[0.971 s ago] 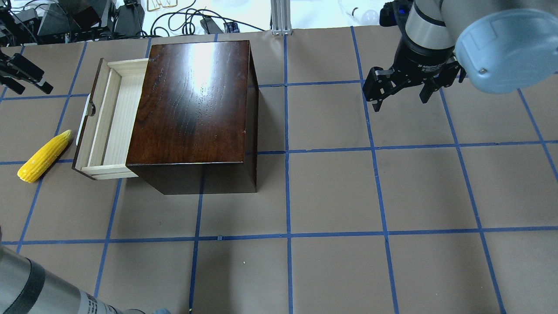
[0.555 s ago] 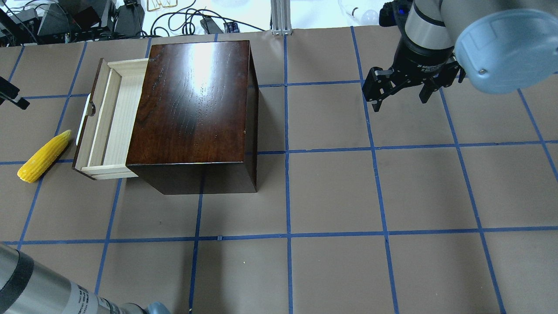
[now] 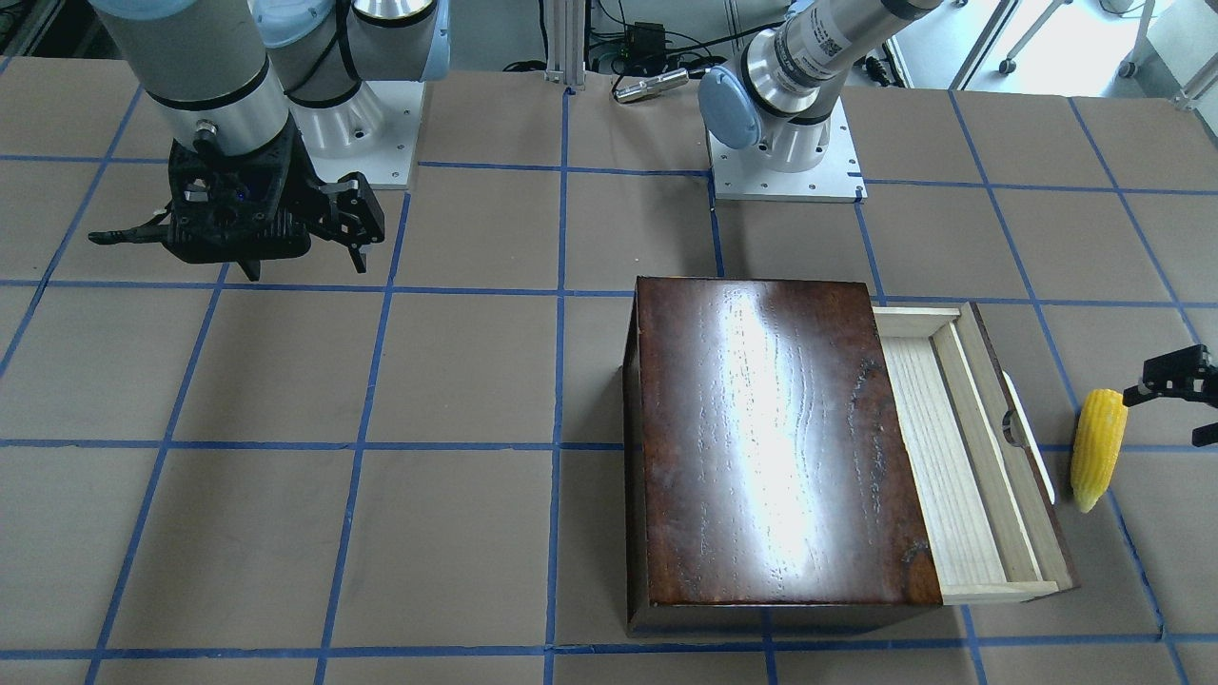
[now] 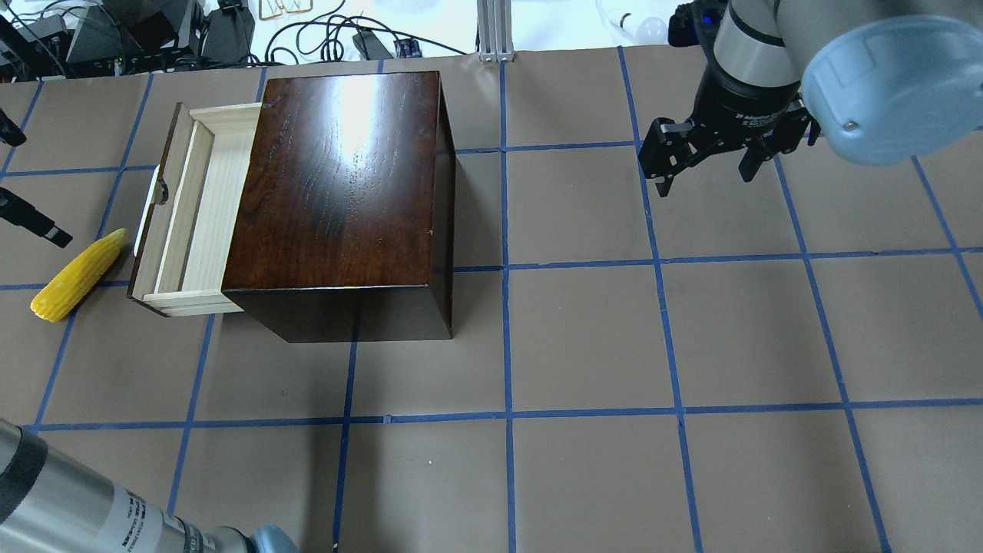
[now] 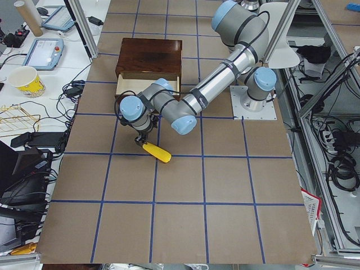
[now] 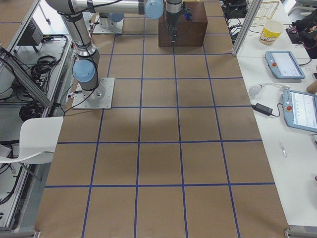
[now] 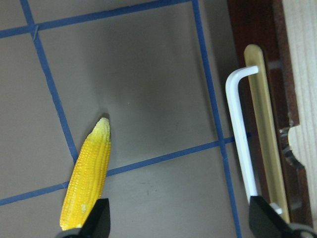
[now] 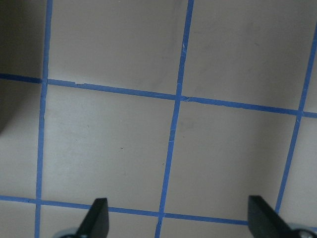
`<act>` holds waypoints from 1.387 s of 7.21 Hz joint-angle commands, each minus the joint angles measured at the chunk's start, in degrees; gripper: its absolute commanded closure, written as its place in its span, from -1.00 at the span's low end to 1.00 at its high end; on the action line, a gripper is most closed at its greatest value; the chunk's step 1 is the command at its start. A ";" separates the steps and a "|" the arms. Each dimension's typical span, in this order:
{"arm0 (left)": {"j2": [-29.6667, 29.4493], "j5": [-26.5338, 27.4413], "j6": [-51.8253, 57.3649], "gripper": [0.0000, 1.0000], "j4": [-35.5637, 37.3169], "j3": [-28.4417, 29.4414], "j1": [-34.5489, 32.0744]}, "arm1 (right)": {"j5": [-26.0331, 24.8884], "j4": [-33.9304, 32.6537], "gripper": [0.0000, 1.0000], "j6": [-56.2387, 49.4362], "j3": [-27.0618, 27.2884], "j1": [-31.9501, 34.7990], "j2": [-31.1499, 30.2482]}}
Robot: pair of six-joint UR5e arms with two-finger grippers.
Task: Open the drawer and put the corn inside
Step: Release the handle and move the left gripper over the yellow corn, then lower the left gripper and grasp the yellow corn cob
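Observation:
The drawer (image 4: 188, 215) stands pulled out of the glossy dark-brown box (image 4: 338, 177), its pale tray bare and its white handle (image 7: 240, 139) facing left. On the table just left of it lies the yellow corn (image 4: 77, 275), with its pointed tip toward the handle. My left gripper (image 4: 42, 190) is open at the table's left edge, above and just beyond the corn's tip. In the left wrist view the corn (image 7: 89, 176) reaches down to one fingertip (image 7: 96, 220), and nothing is gripped. My right gripper (image 4: 706, 173) hangs open over bare table at the far right.
Blue tape lines grid the brown table (image 4: 584, 338). Cables and equipment (image 4: 153, 31) crowd the far left edge behind the box. The left arm's forearm (image 4: 69, 507) crosses the near left corner. The box stands between the two grippers.
My left gripper slid along the table's left edge toward the corn and now shows its fingers spread wide. Corn, drawer and right arm have not moved.

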 commanded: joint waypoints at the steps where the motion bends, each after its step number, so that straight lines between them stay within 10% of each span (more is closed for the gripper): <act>1: -0.71 0.64 1.79 -1.00 5.08 -4.53 0.09 | 0.00 0.00 -1.00 0.01 -0.02 0.04 0.00; 10: -5.72 7.33 12.87 -1.00 10.36 -4.53 2.02 | 0.00 0.00 -1.00 0.01 -0.02 -0.13 0.00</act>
